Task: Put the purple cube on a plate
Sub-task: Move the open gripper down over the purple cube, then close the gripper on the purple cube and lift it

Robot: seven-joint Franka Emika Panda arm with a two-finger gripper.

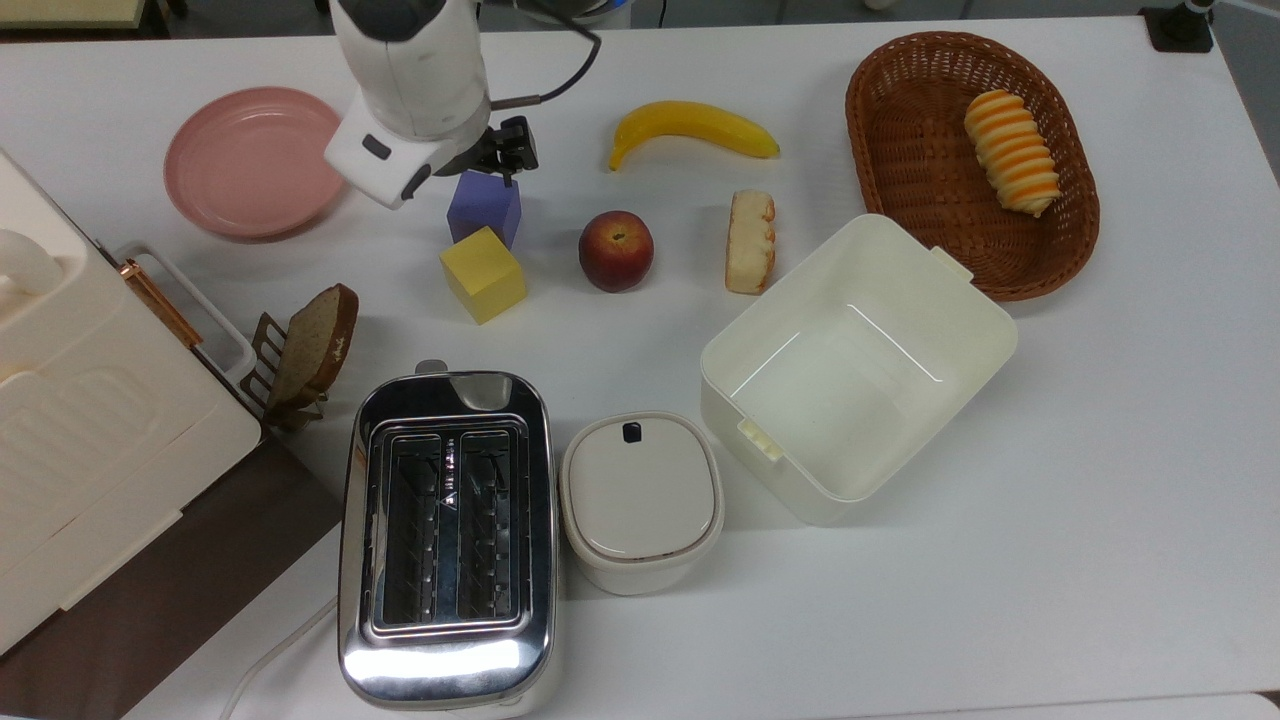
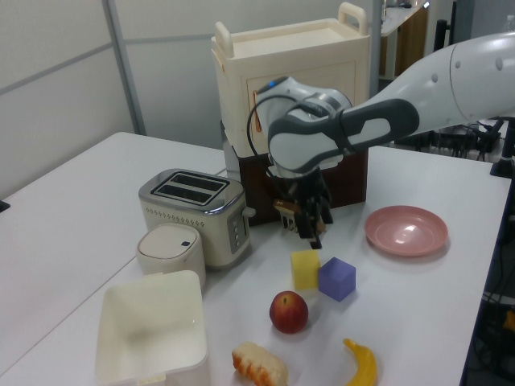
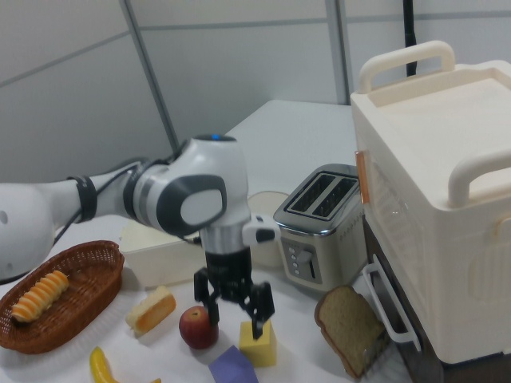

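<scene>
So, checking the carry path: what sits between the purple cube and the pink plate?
In the top view, only the arm's white wrist hangs over the stretch between purple cube and plate; the table there is otherwise bare.

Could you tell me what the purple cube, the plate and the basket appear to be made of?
The purple cube looks like matte foam or painted wood: flat colour, no glare, sharp edges. The plate seems to be smooth plastic, possibly glazed ceramic: pale pink with a soft sheen and a raised rim. The basket looks like woven wicker or rattan: brown, with visible interlaced strands.
</scene>
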